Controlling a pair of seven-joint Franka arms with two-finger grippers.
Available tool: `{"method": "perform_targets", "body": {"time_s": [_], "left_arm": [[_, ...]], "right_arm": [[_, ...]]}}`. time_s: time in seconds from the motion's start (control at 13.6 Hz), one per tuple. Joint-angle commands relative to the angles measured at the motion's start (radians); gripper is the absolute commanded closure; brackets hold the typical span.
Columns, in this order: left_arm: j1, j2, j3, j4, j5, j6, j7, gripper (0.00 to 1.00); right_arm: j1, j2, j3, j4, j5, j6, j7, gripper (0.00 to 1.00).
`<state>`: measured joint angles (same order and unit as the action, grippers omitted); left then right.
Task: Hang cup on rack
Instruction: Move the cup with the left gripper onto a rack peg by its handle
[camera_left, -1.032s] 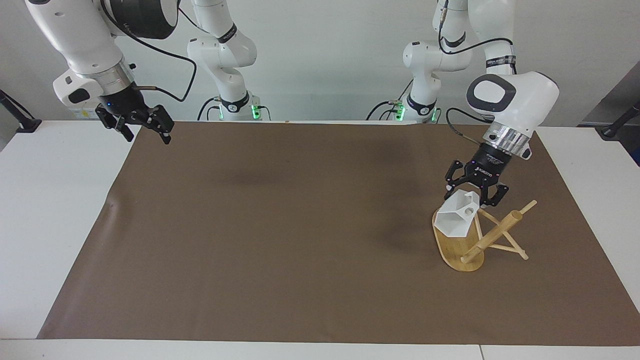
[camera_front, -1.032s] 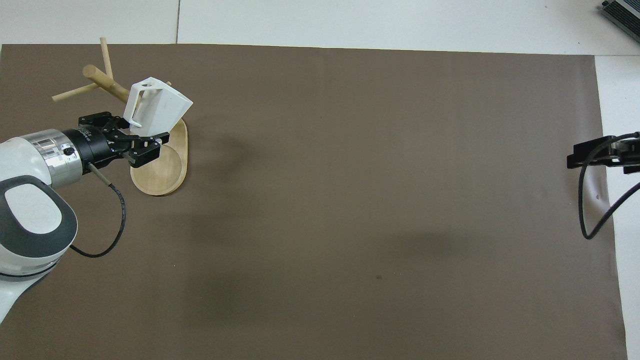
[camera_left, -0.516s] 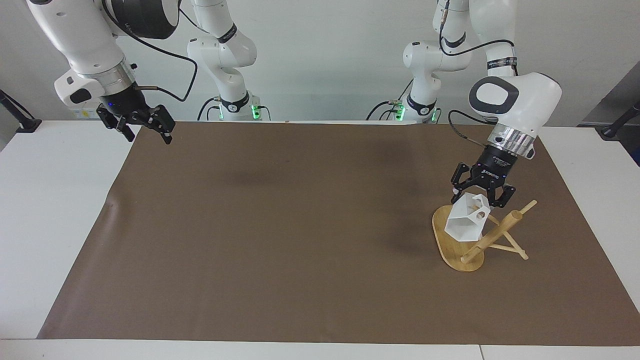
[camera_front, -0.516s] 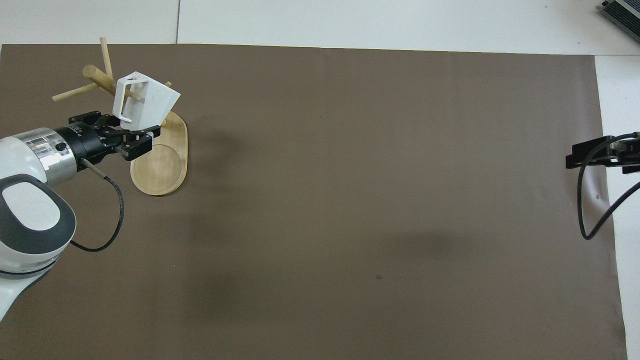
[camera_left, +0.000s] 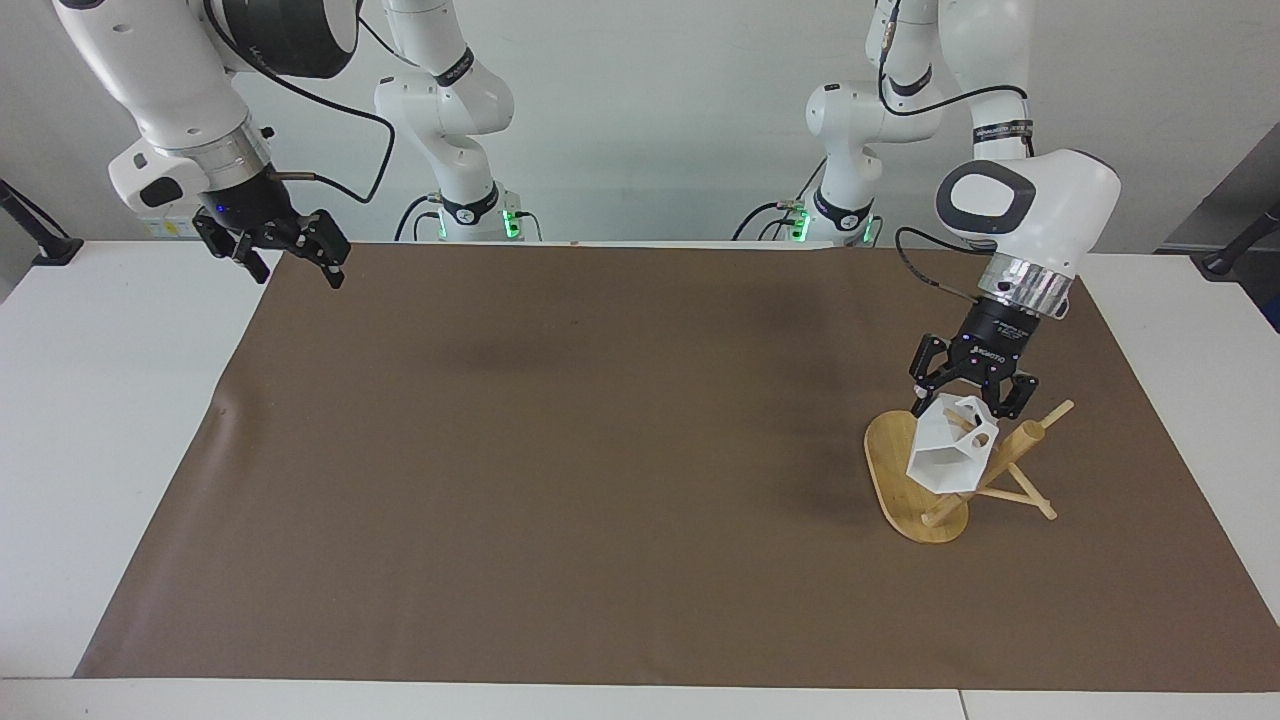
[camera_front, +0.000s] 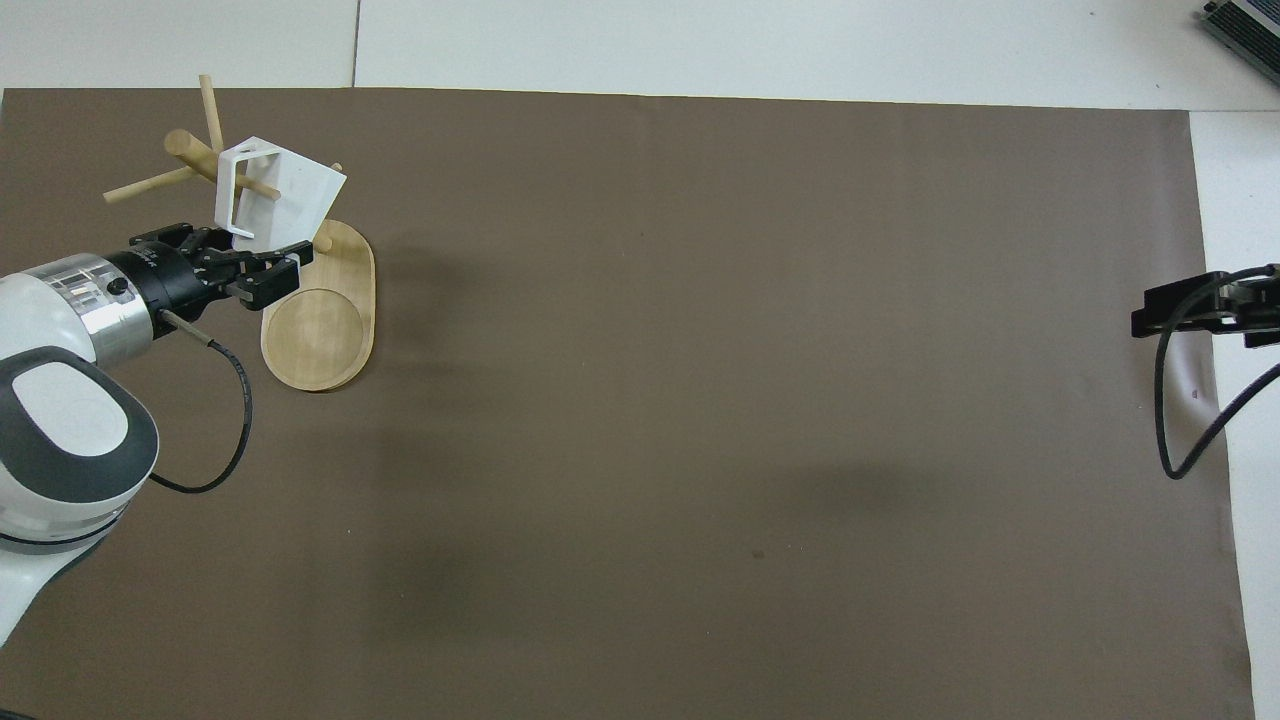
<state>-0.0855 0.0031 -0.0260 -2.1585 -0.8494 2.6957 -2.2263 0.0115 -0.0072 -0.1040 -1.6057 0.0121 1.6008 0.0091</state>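
Holding the cup (camera_left: 948, 455) pinched in my left gripper (camera_left: 968, 402), I see its handle threaded on the rack (camera_left: 915, 490) peg; right gripper (camera_left: 285, 250) waits, jaws wide.

No text, label, brand or number is showing clearly enough to read; faint white lettering is sitting on the left gripper (camera_left: 972, 402), illegible.

White table (camera_left: 100, 420) with a large brown mat (camera_left: 600, 450) covering most of its top. Plain pale wall (camera_left: 650, 100) at the robots' end. Even, diffuse light; soft shadows on the mat. A dark device corner (camera_front: 1245, 25) sits at one table corner.
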Motion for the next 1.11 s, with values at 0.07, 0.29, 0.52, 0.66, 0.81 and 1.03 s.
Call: {"method": "perform_targets", "body": {"time_s": [0.07,0.29,0.52,0.66,0.81,1.03], "left_arm": [[0.0,0.011,-0.003,0.006,-0.011,0.038,-0.029,1.0],[-0.013,0.012,-0.003,0.005,-0.008,0.05,-0.013,0.86],[-0.016,0.012,-0.003,0.005,-0.008,0.05,-0.016,0.0],[-0.008,0.012,-0.003,0.012,-0.007,0.035,-0.016,0.0],[-0.008,0.009,0.0,0.014,0.004,0.006,-0.015,0.0],[0.003,-0.017,0.006,0.016,0.062,-0.107,-0.015,0.0]], "right_arm": [[-0.002,-0.022,0.001,-0.017,0.0,-0.013,-0.011,0.0],[-0.002,-0.022,0.001,-0.017,0.0,-0.013,-0.011,0.0],[-0.002,-0.022,0.001,-0.017,0.0,-0.013,-0.011,0.0],[-0.002,-0.022,0.001,-0.017,0.0,-0.013,-0.011,0.0],[-0.002,-0.022,0.001,-0.017,0.0,-0.015,-0.011,0.0],[-0.002,-0.022,0.001,-0.017,0.0,-0.015,-0.011,0.0]]}}
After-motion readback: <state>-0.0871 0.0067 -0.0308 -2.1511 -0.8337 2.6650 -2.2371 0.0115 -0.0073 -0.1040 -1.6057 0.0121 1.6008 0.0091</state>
